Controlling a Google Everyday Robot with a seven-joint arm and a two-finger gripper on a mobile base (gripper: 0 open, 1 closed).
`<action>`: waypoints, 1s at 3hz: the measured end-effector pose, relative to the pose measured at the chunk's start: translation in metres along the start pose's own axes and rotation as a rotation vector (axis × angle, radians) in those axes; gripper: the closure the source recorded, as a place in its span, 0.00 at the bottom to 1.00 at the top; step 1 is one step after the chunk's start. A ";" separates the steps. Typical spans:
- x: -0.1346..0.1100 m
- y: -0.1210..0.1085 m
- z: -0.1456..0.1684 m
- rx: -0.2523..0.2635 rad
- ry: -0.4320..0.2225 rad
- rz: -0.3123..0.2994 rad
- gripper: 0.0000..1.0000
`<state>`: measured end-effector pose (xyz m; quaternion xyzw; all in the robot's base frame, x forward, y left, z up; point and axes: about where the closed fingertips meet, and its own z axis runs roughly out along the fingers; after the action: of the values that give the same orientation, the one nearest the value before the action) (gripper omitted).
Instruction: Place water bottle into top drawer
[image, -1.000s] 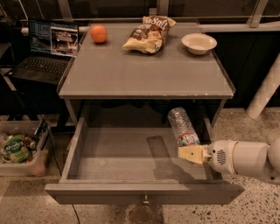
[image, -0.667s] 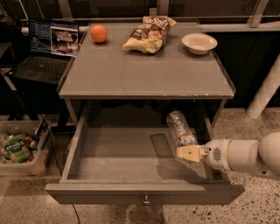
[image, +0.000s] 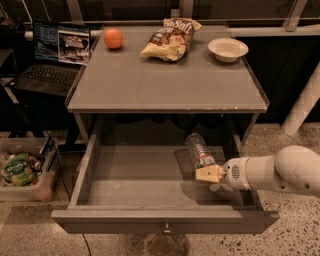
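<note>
Grey and wide open, the top drawer sits under the tabletop. We see our gripper over its right side, clamped on the water bottle, which tilts toward the back. Whether the bottle touches the drawer floor, we cannot tell.

Dim overhead light — the table shades the top drawer. The gripper, low right holding the water bottle, casts shadow leftward.
</note>
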<state>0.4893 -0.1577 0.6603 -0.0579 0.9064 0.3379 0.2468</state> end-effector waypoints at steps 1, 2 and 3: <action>0.000 0.000 0.001 0.000 0.002 0.000 0.81; 0.000 0.000 0.001 0.000 0.002 0.000 0.50; 0.000 0.000 0.001 0.000 0.002 0.000 0.27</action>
<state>0.4895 -0.1569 0.6598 -0.0583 0.9066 0.3381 0.2459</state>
